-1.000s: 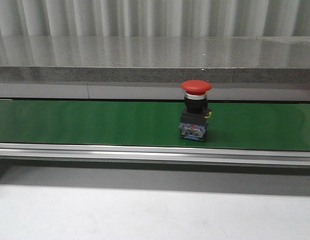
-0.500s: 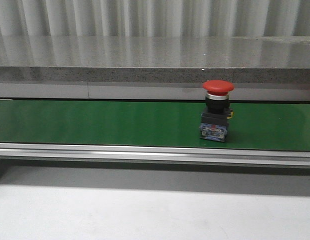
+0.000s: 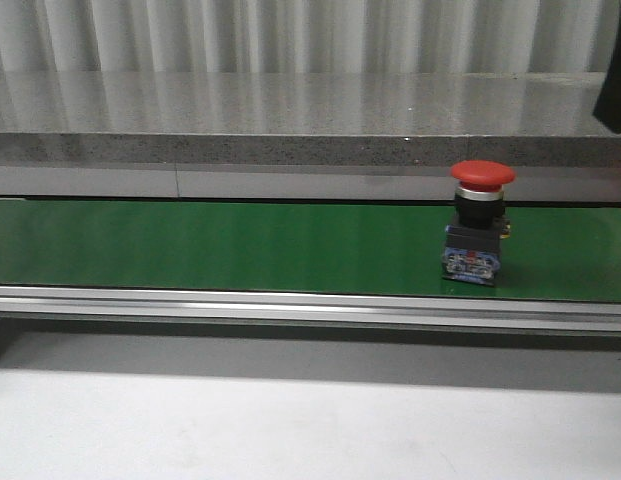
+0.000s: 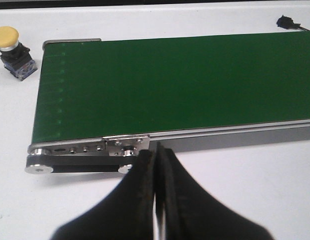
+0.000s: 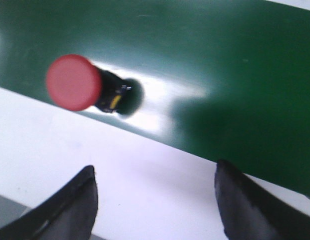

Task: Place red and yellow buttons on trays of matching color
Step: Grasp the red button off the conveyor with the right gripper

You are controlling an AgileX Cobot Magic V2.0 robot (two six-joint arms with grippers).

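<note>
A red button with a black and blue base stands upright on the green conveyor belt, right of centre in the front view. The right wrist view shows the same red button from above on the belt. My right gripper hangs open over the white table beside the belt, apart from the button; a dark part of that arm shows at the front view's right edge. A yellow button stands on the white table off the belt's end. My left gripper is shut and empty near the belt's roller. No trays are in view.
A silver rail edges the belt's near side, with a grey ledge behind. A small black connector lies on the table past the belt's far side. The belt's end bracket and roller sit just beyond my left fingertips.
The red button has ridden the belt to the right, from centre to right of centre. A dark part of the right arm has come into the front view's top right corner.
</note>
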